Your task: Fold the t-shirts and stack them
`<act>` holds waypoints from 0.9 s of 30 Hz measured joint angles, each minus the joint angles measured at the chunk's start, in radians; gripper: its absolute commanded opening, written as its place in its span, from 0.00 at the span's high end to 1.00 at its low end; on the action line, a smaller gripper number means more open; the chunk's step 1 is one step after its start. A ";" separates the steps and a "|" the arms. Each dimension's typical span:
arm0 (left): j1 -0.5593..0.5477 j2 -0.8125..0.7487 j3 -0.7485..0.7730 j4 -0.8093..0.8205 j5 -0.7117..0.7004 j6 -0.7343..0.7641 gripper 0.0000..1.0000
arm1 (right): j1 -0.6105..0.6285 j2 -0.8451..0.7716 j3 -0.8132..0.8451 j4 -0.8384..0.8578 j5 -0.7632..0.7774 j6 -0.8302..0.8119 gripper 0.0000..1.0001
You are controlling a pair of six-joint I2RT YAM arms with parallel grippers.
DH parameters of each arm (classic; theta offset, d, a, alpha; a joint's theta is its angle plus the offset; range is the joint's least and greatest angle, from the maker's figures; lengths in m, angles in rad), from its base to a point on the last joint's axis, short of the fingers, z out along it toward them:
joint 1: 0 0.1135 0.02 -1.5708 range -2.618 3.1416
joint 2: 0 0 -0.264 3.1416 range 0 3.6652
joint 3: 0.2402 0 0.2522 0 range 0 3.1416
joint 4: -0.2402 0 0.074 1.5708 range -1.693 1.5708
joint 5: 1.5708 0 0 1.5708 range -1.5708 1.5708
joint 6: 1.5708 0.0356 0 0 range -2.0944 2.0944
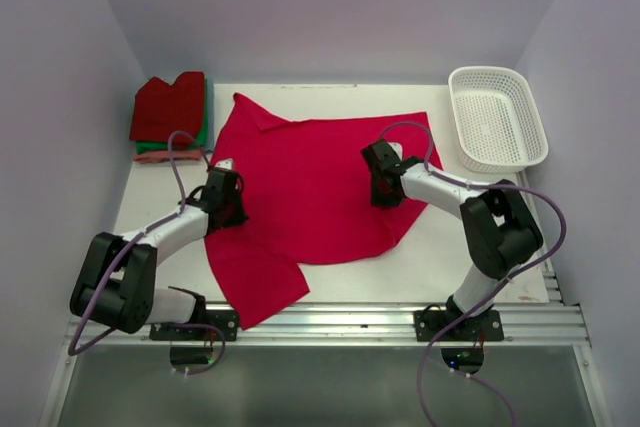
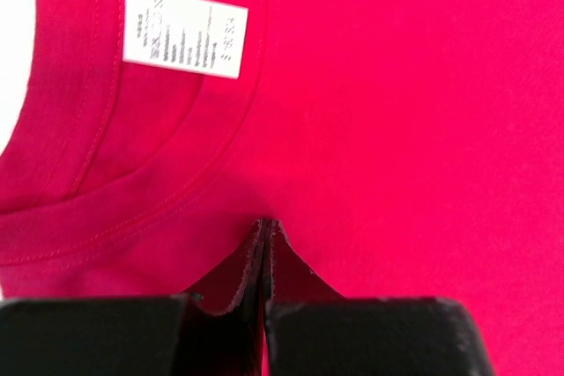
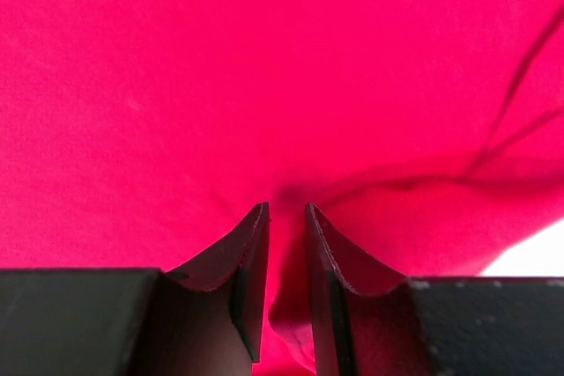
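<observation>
White table (image 1: 440, 267) bears a lattice basket (image 1: 497, 125), its mesh floor showing whole. Left of the basket spreads the crimson t-shirt (image 1: 310, 187); farther left sits the folded stack (image 1: 170, 112). The left gripper (image 2: 267, 226) is clenched on the shirt's cloth, and the right gripper (image 3: 287, 210) is part open over a fold of it.

white link shells and black joint housings on left arm (image 1: 170, 232) and right arm (image 1: 436, 187), lilac cables (image 1: 419, 382) looping along both, flat black base plates (image 1: 195, 325), dark matte wedge-shaped fingers (image 2: 233, 277)
</observation>
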 measured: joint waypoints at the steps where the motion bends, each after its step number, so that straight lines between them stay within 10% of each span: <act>1: 0.000 -0.006 0.000 -0.011 0.000 0.000 1.00 | 0.005 0.000 0.000 -0.024 0.013 0.003 0.73; 27: 0.002 -0.095 0.042 -0.090 0.015 0.005 1.00 | 0.039 -0.167 0.021 -0.774 0.358 0.140 0.45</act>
